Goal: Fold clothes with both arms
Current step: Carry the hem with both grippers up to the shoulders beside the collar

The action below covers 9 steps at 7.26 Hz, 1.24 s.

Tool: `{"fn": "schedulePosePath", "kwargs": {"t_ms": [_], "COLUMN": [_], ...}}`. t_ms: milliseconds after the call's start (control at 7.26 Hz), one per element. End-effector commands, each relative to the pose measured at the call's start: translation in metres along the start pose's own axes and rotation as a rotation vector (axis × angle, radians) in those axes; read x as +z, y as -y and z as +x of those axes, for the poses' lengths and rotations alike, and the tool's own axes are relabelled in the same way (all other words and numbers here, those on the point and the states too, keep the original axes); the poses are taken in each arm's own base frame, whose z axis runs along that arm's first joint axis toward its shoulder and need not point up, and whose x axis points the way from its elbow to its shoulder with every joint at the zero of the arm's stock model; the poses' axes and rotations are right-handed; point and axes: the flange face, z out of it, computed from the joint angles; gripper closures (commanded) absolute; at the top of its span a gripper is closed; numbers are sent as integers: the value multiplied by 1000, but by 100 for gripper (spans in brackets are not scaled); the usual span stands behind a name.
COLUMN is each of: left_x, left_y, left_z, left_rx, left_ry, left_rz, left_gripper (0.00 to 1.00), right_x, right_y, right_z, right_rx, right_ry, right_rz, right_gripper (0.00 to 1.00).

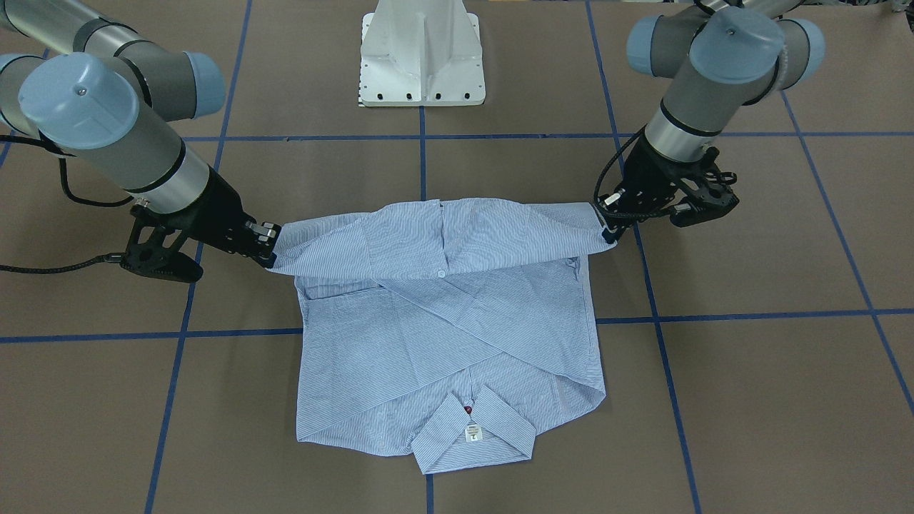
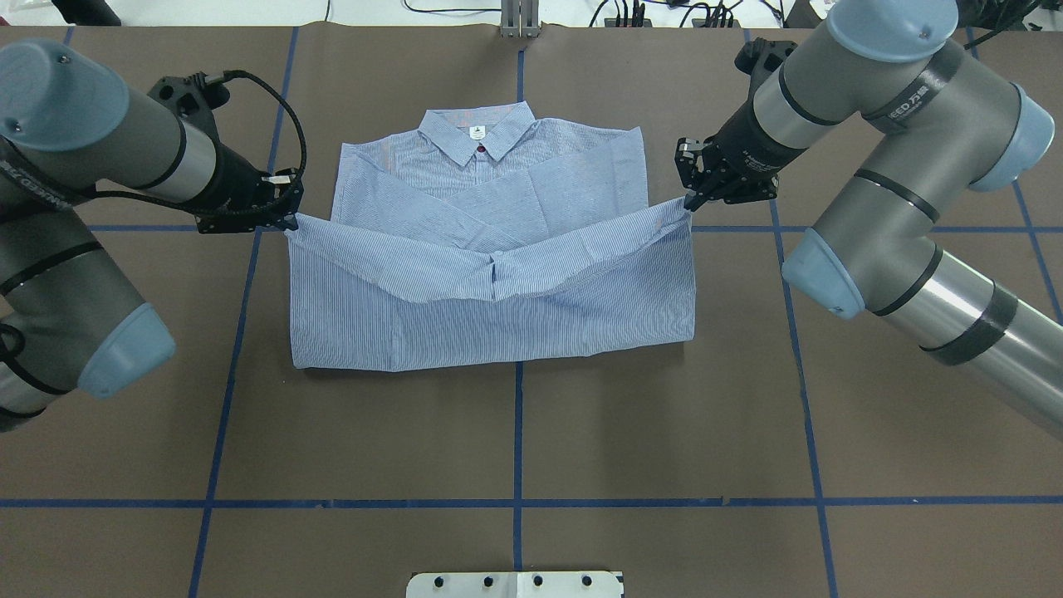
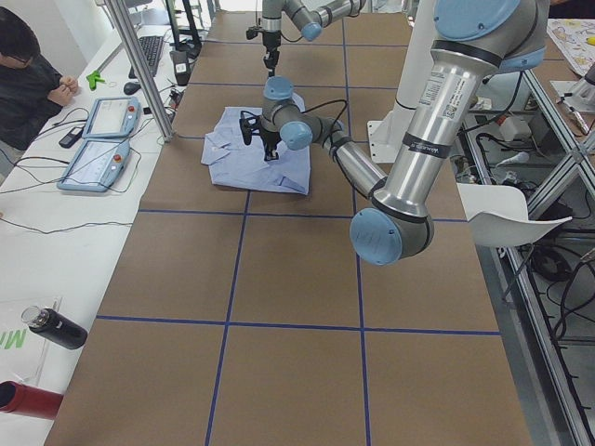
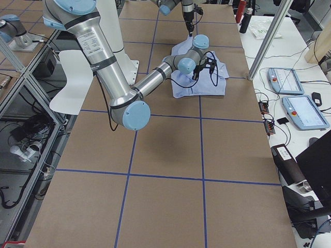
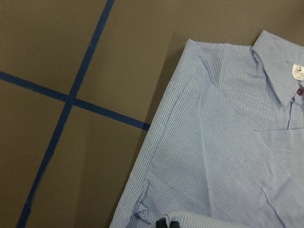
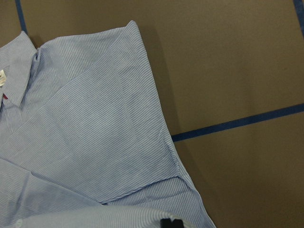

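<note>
Sleeves already folded in, I have the left gripper (image 2: 289,218) and right gripper (image 2: 688,201) pinching the hem corners of the shirt (image 2: 498,291), apparently mid-fold toward the collar (image 2: 477,137); laying flat remains.

Two arms at a blue shirt, seen along the brown table

The near left arm (image 3: 409,167) bends at its elbow and reaches back to the shirt (image 3: 232,165), which lies partly folded on the table (image 3: 297,372) among blue tape lines. The left gripper (image 3: 266,151) points down at the cloth, and its grip is too small to make out. The far right arm (image 3: 297,14) hangs its right gripper (image 3: 271,63) just beyond the shirt. A person (image 3: 23,79) sits at the white bench (image 3: 37,251) beside two control pads (image 3: 112,116). A black bottle (image 3: 56,327) and a red bottle (image 3: 26,400) lie nearer the camera.
</note>
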Motion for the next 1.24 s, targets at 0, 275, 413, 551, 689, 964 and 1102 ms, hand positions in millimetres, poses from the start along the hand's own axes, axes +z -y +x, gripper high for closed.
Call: {"fn": "schedulePosePath", "kwargs": {"t_ms": [0, 275, 413, 551, 689, 964, 1102], "left_x": [-7, 16, 27, 30, 32, 42, 45], "left_y": [34, 50, 56, 60, 62, 71, 75], "left_z": [-15, -5, -6, 1, 9, 25, 21], "left_rx": [17, 20, 26, 24, 21, 12, 6], "left_ry": [2, -7, -15, -19, -23, -17, -6], "left_rz": [-5, -4, 0, 1, 1, -1, 1], "left_gripper": [100, 100, 100, 100, 100, 100, 100], "right_x": [-8, -7, 2, 12, 20, 24, 23], "right_y": [18, 35, 46, 58, 69, 80, 86], "right_z": [7, -10, -15, -22, -29, -40, -41], "right_rx": [16, 25, 21, 15, 16, 23, 28], "right_ry": [-3, -2, 3, 10, 10, 5, 3], "right_rz": [15, 24, 29, 31, 34, 36, 40], "right_gripper": [100, 100, 100, 100, 100, 100, 100]}}
